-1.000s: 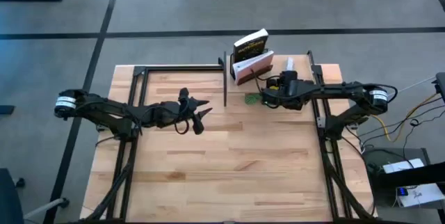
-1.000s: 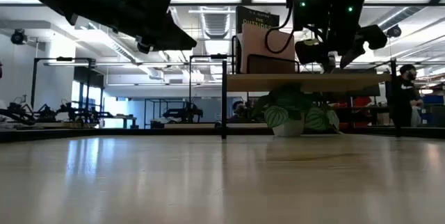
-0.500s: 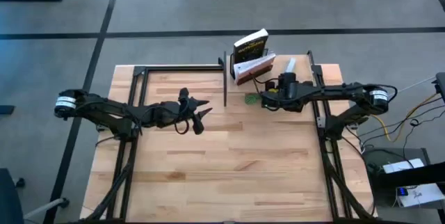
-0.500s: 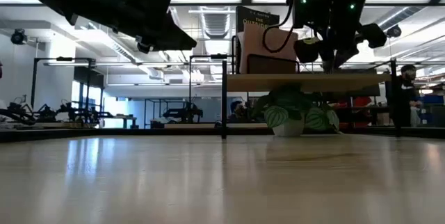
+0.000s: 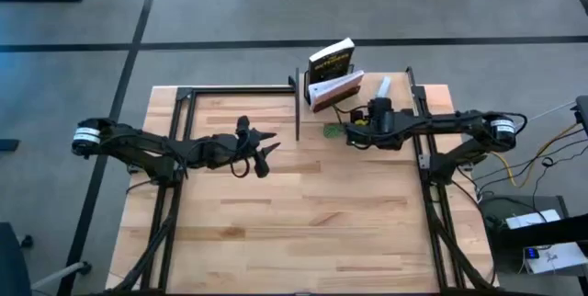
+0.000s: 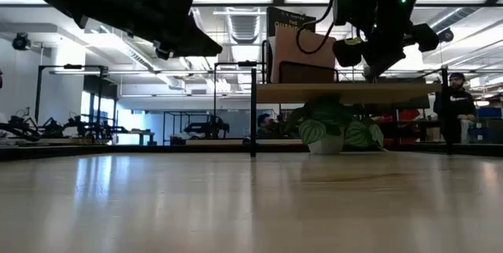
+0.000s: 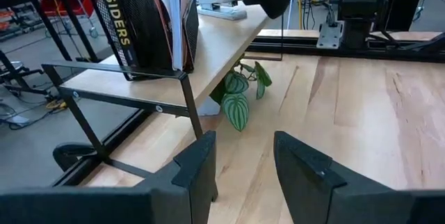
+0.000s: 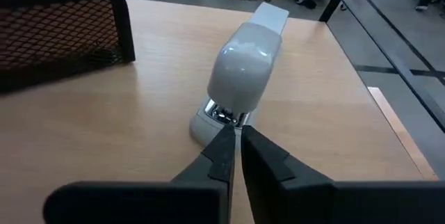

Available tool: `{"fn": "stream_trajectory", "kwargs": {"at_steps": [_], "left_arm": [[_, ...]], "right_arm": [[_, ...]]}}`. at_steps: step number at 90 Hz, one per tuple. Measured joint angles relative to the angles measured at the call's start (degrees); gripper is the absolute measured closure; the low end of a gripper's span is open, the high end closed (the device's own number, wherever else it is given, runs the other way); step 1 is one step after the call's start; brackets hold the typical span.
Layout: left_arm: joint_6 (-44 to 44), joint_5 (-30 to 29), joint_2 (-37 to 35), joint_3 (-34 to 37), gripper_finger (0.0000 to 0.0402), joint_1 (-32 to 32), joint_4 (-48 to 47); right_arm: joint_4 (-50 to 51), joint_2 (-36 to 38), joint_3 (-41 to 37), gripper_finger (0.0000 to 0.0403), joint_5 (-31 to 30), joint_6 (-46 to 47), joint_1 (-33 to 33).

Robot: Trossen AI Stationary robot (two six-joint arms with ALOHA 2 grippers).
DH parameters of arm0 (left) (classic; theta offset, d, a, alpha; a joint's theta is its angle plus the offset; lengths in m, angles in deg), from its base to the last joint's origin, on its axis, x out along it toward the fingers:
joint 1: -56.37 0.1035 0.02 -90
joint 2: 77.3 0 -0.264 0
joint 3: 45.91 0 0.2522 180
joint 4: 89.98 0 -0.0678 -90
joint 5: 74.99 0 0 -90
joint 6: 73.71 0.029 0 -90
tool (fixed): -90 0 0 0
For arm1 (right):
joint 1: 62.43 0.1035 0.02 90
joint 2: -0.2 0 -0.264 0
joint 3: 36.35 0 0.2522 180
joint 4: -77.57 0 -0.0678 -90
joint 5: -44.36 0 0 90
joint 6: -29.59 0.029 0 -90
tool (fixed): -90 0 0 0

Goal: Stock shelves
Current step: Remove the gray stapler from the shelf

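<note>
Shelves means one small riser shelf, a light wood board on thin black legs, standing at about one o'clock on the desk near its far edge. Going left to right in the high view: the left end effector hangs above the desk at about ten o'clock from the centre, its fingers spread apart with nothing between them, pointing toward the shelf. Under the shelf board sits a small green plant, its striped leaves showing at the shelf's near edge. On top of the board, at its left end, a black mesh book rack holds upright books, one with a dark cover and yellow lettering. To the right of the rack, on the same board, lies a white stapler, pointing away toward the far edge. The right end effector is over the shelf at the stapler's near end, its fingers pressed together and holding nothing, the tips just beside the stapler's metal base.
</note>
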Motion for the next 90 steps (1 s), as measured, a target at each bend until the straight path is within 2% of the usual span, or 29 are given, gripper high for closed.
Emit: {"fn": "stream_trajectory", "kwargs": {"at_steps": [14,23,40,59,69,90], "left_arm": [[0.0,0.0,0.0,0.0,0.0274,0.0,0.0],[0.0,0.0,0.0,0.0,0.0274,0.0,0.0],[0.0,0.0,0.0,0.0,0.0274,0.0,0.2],[-0.2,0.0,0.0,0.0,0.0274,0.0,0.7],[-0.2,0.0,0.0,0.0,0.0274,0.0,0.9],[-0.2,0.0,0.0,0.0,0.0274,0.0,0.9]], "right_arm": [[1.0,3.0,1.1,0.0391,0.5,-0.5,0.0],[2.6,6.0,3.5,0.0373,1.8,-1.2,0.0],[2.4,11.3,6.4,0.0294,2.0,-5.2,-0.3],[0.8,13.5,7.1,0.0204,3.9,-3.4,-4.1],[-1.7,13.9,7.1,0.0169,9.8,-6.3,-9.3],[-7.4,13.6,7.1,0.0133,29.2,-16.0,-23.6]]}}
